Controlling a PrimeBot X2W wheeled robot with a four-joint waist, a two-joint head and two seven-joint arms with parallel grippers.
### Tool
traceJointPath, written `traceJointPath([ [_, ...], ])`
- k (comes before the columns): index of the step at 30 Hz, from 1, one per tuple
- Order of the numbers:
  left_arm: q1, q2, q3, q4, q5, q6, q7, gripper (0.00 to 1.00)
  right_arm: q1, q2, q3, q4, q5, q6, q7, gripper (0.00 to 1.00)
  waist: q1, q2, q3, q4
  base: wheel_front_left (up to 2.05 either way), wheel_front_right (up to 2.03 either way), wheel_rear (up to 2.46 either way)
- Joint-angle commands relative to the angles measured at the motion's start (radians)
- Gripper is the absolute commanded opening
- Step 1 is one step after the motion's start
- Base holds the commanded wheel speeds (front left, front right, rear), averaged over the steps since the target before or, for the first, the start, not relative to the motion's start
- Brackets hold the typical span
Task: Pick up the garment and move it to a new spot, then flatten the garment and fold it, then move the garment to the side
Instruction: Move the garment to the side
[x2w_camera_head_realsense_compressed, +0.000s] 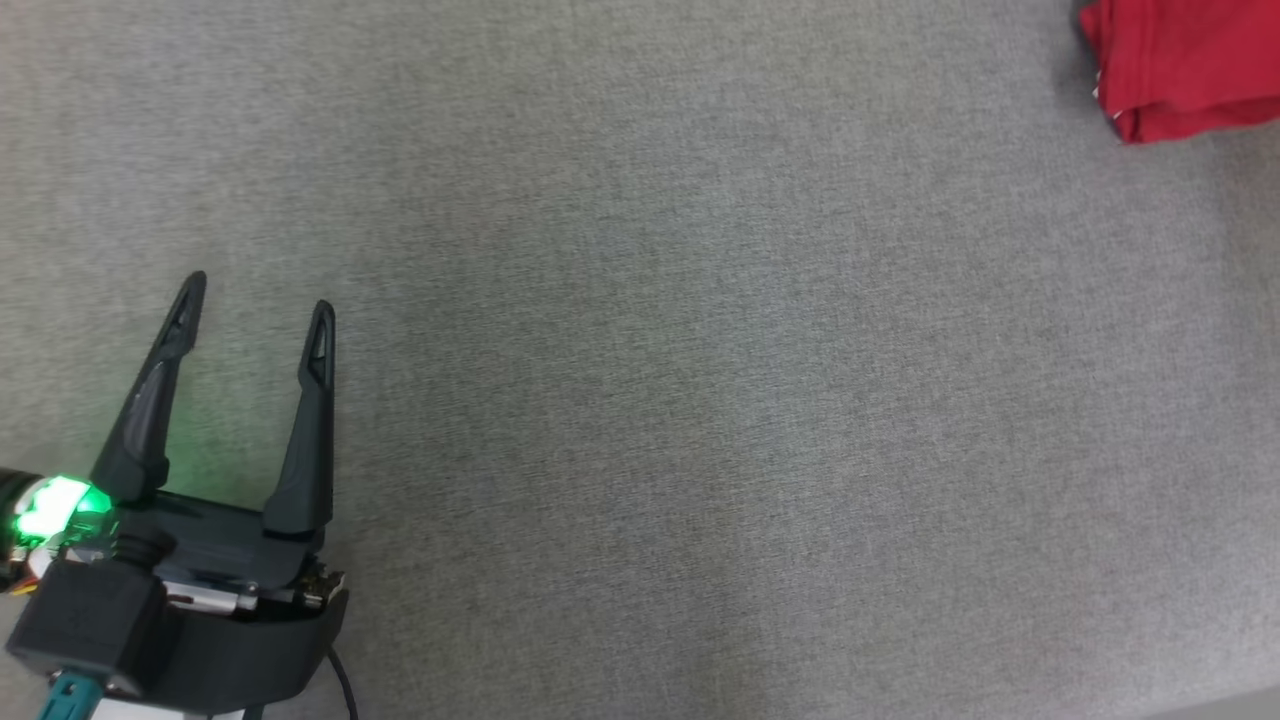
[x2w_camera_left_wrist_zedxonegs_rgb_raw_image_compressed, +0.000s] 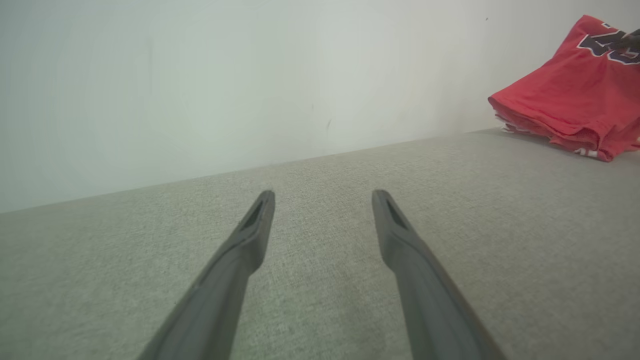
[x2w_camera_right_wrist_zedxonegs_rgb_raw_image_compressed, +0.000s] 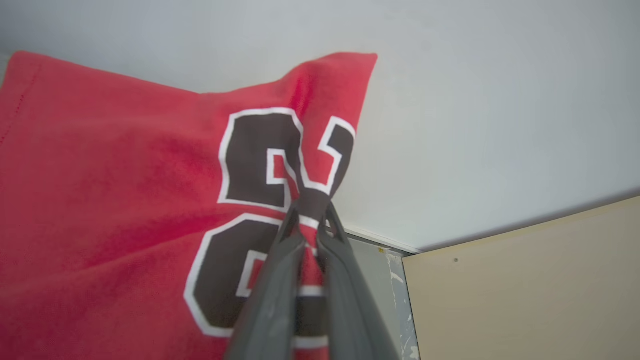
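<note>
At the upper right corner of the head view lies the garment (x2w_camera_head_realsense_compressed: 1180, 60), a red piece with stacked, folded edges resting on the grey fabric counter (x2w_camera_head_realsense_compressed: 700, 400) and cut off by the frame's edge. On its front are large dark block characters with a white outline. In the right wrist view they fill the middle of the frame, but the cloth is bunched and creased across them, so I cannot read them for certain. A row of red stitching runs along the hem at the far left of that view.

My right tool (x2w_camera_right_wrist_zedxonegs_rgb_raw_image_compressed: 311, 212) has its two fingers drawn together, clamped on a pinch of the garment right in the printed patch, with cloth rising above the tips toward the top of the frame. Behind it are a pale wall and, at the lower right, a beige panel (x2w_camera_right_wrist_zedxonegs_rgb_raw_image_compressed: 525, 280).

My left tool (x2w_camera_head_realsense_compressed: 258, 295) sits at the lower left of the head view, fingers spread apart with nothing between them, well apart from the garment. A green light (x2w_camera_head_realsense_compressed: 55, 505) glows at its base. In the left wrist view, the garment shows at the upper right, where the counter meets the wall.
</note>
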Motion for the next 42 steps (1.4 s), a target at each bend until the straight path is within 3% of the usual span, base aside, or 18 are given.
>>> traceJointPath([
  [1, -0.008, 0.006, 0.001, -0.007, 0.007, 0.003, -0.002, 1.00, -0.014, -0.007, 0.002, 0.002, -0.006, 0.000, -0.003, 0.00, -0.0001, -0.0001, 0.014, -0.014, 0.00, 0.00, 0.00],
  [13, 0.016, 0.022, 0.013, -0.057, 0.012, 0.013, -0.002, 1.00, -0.037, -0.015, -0.003, 0.048, -0.014, 0.000, -0.009, 0.00, -0.0001, -0.0001, 0.041, -0.037, 0.00, 0.00, 0.00],
  [14, 0.016, 0.023, 0.012, -0.056, 0.011, 0.013, -0.002, 1.00, -0.040, -0.014, -0.005, 0.051, -0.018, 0.000, -0.012, 0.36, -0.0001, -0.0001, 0.042, -0.038, 0.00, 0.00, 0.00],
  [15, 0.015, 0.023, 0.011, -0.055, 0.011, 0.014, -0.002, 1.00, -0.041, -0.011, -0.004, 0.053, -0.023, 0.000, -0.016, 0.81, -0.0001, -0.0001, 0.042, -0.038, 0.00, 0.00, 0.00],
  [16, 0.015, 0.024, 0.012, -0.053, 0.010, 0.015, -0.002, 1.00, -0.040, -0.007, -0.003, 0.055, -0.023, 0.000, -0.018, 1.00, -0.0001, -0.0001, 0.042, -0.039, 0.00, 0.00, 0.00],
  [27, 0.017, -0.006, 0.020, 0.006, -0.017, 0.021, -0.002, 1.00, -0.016, 0.017, -0.026, 0.079, -0.042, 0.000, -0.049, 1.00, -0.0001, -0.0001, -0.016, -0.013, 0.00, 0.00, 0.00],
  [32, 0.036, -0.043, 0.037, 0.072, -0.037, 0.026, -0.002, 1.00, 0.008, 0.042, -0.053, 0.076, -0.036, 0.000, -0.110, 1.00, -0.0001, -0.0001, -0.096, 0.018, 0.00, 0.00, 0.00],
  [38, 0.077, -0.090, 0.070, 0.142, -0.048, 0.027, -0.002, 1.00, 0.072, 0.103, -0.110, 0.068, -0.031, 0.000, -0.207, 1.00, -0.0001, -0.0001, -0.207, 0.067, 0.00, 0.00, 0.00],
  [42, 0.113, -0.117, 0.103, 0.182, -0.047, 0.026, -0.002, 1.00, 0.141, 0.186, -0.175, 0.071, -0.041, 0.000, -0.294, 1.00, -0.0001, -0.0001, -0.279, 0.091, 0.00, 0.00, 0.00],
])
